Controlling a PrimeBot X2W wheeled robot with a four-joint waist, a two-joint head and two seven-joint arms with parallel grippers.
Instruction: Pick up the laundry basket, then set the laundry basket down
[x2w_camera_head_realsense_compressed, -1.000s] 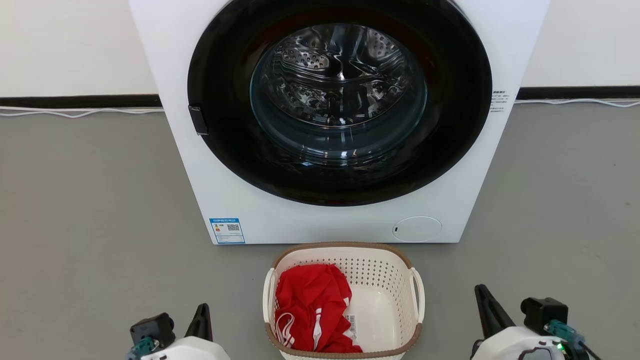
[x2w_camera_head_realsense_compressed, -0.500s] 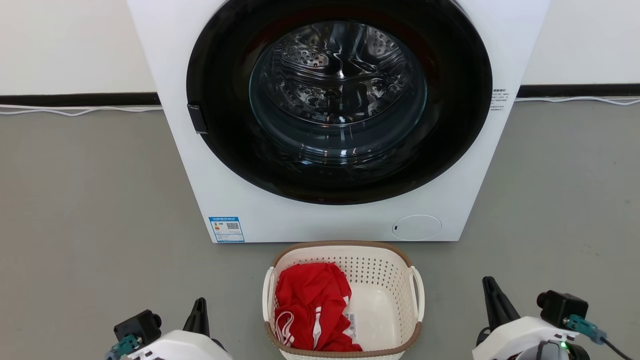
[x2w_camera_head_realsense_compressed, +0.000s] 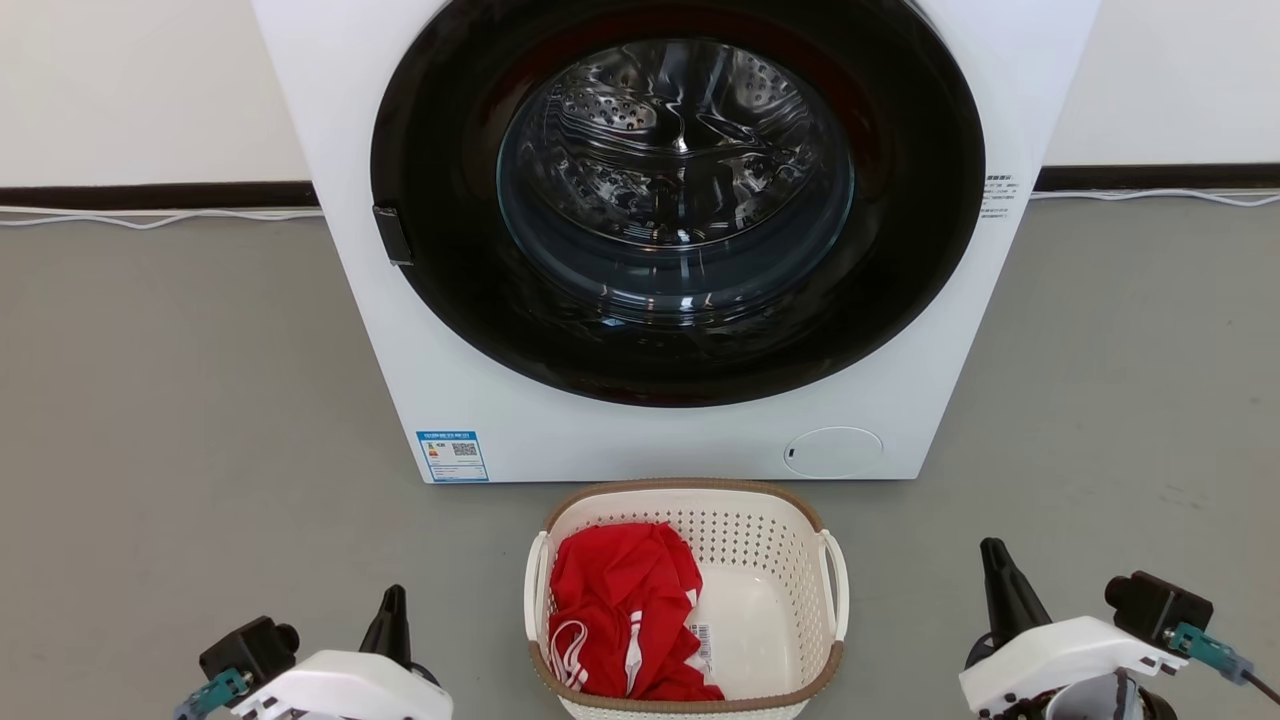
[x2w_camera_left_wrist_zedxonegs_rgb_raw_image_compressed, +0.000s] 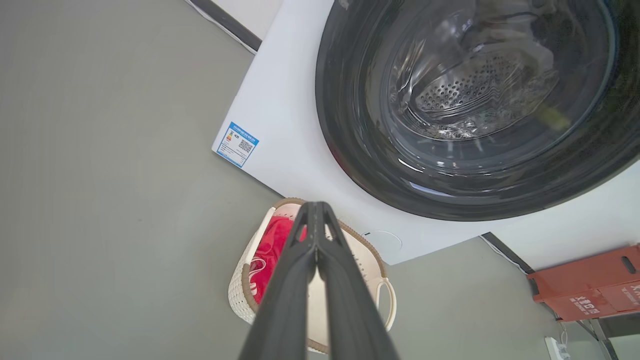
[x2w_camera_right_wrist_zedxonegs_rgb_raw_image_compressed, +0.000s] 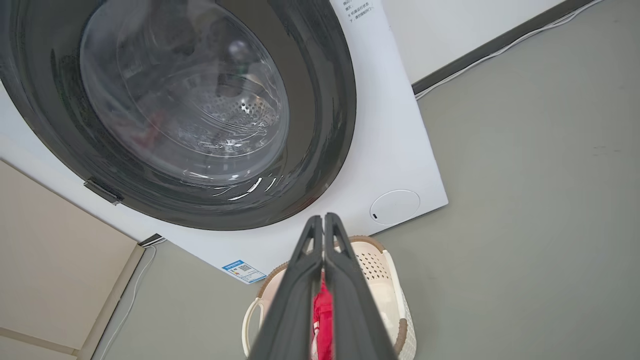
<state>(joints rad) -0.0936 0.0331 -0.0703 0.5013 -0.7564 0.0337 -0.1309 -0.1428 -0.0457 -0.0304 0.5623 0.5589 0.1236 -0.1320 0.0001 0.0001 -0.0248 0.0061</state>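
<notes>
The laundry basket stands on the grey floor just in front of the washing machine, cream-white and perforated with a brown rim and white loop handles, and a red garment fills its left half. My left gripper is low at the bottom left, well left of the basket, fingers pressed together and empty. My right gripper is at the bottom right, apart from the basket, also shut and empty. From the wrists, the basket lies partly behind each gripper's closed fingers.
A large white washing machine with a round dark glass door stands behind the basket. White cables run along the black skirting at the wall. An orange-red crate sits beside the machine. Open grey floor lies on both sides.
Both arms have spread outward from the basket, the left gripper drifting left, the right gripper right and slightly up. The head camera has tilted slightly. The basket has not moved.
</notes>
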